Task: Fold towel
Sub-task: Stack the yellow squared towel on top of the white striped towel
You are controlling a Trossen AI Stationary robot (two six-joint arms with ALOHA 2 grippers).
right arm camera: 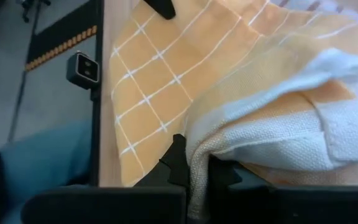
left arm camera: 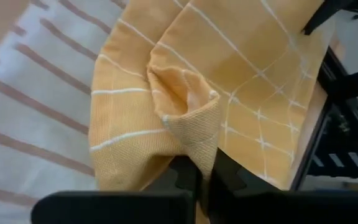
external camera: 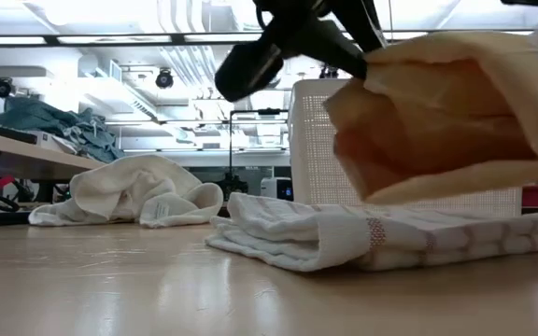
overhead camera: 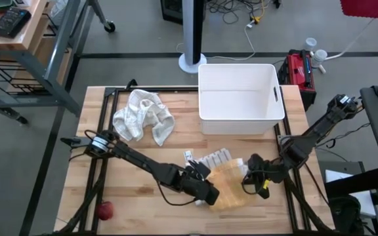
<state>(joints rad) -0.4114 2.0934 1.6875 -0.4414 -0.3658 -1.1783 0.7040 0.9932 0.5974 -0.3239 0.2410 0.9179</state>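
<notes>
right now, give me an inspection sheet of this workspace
surface: wooden table, bare wood at the front
job's things: yellow towel lifted off the table; striped towel lying folded beneath it
clutter: crumpled white towel, white bin, small red object
grippers: left gripper shut on yellow towel; right gripper shut on its other edge
cables: wires on the floor beyond the table
surroundings: red toolbox, white pole base, bench with gear
</notes>
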